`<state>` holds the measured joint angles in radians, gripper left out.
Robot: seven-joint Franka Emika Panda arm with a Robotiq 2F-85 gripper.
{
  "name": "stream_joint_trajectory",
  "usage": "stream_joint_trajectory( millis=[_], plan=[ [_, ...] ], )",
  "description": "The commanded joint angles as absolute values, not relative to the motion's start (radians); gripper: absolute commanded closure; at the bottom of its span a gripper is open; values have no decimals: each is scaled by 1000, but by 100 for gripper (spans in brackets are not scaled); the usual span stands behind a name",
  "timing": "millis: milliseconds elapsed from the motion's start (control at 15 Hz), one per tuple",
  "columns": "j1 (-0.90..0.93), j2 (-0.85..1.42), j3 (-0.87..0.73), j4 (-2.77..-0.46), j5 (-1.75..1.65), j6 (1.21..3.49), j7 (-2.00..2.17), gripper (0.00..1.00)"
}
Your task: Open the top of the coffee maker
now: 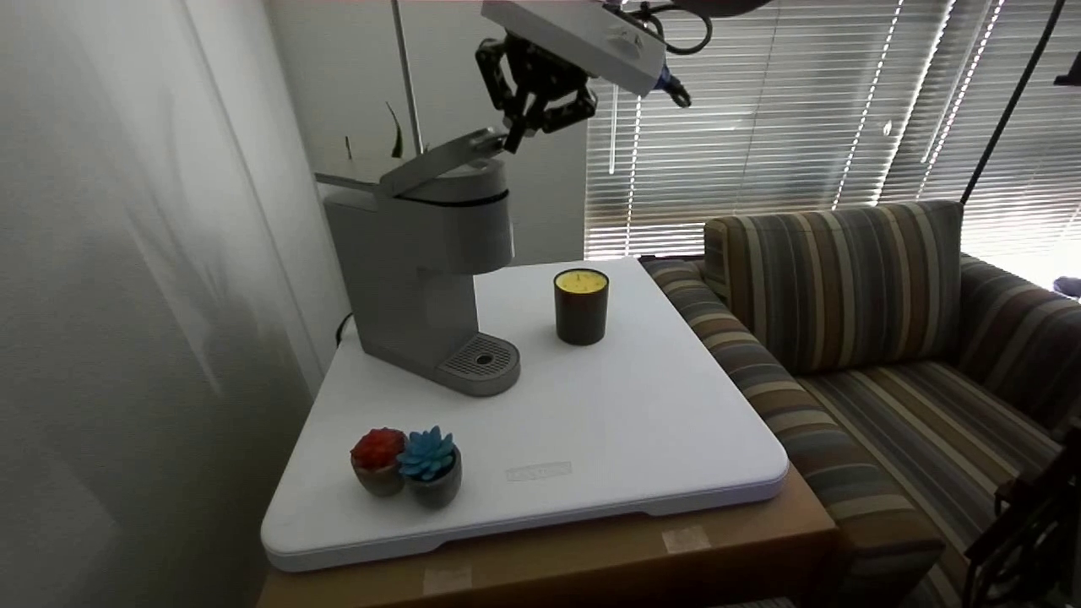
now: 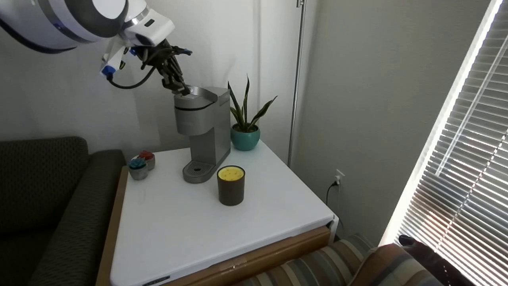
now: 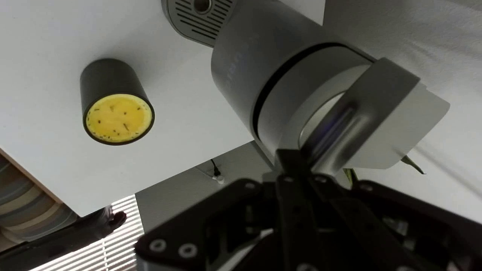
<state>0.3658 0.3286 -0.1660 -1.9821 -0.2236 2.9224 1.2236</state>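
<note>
Partly raised: the lid point(image 1: 441, 162) of the coffee maker point(image 1: 401, 270), at the closed fingers point(image 1: 513, 140)

In an exterior view, the fingers point downward from the arm point(image 1: 583, 44), one against the other, and have hold of nothing that can be seen. Their tips are at the lid's front end; whether they touch it or stop just beside it, I cannot tell. The lid slopes, its front end higher than its hinged rear, with the rounded top of the head point(image 1: 469, 232) under it. Below the fingers and to the right, well apart, a candle point(image 1: 581, 311) stands upright on the white bench point(image 1: 642, 405). Lower, to their left, are a red succulent point(image 1: 377, 452) and a blue succulent point(image 1: 429, 464), side by side. A striped sofa point(image 1: 832, 291) is below and right of the fingers; blinds point(image 1: 743, 152) are level with them on that side.

In an exterior view, a potted plant point(image 2: 245, 137) is to the right of the fingers and lower, near the coffee maker's rear. A metal pole point(image 2: 296, 91) stands farther right, and a plug point(image 2: 336, 182) sits in the wall point(image 2: 381, 119) well below them on that side.

In the wrist view, the fingers come in from the bottom edge, their tips at the near end of the lid's shiny front edge. The lid runs up and rightward from them. The candle, its yellow top showing, is to their upper left; the drip tray point(image 3: 199, 20) is above them, past the head.
</note>
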Motion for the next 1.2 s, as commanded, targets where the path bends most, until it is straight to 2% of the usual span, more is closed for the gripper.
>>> stream_joint_trajectory(
  millis=[0, 1133],
  plan=[
    [380, 323, -186, -1976, -251, 2936, 1231, 100],
    [366, 331, -184, -1879, -248, 2957, 1175, 100]
  ],
)
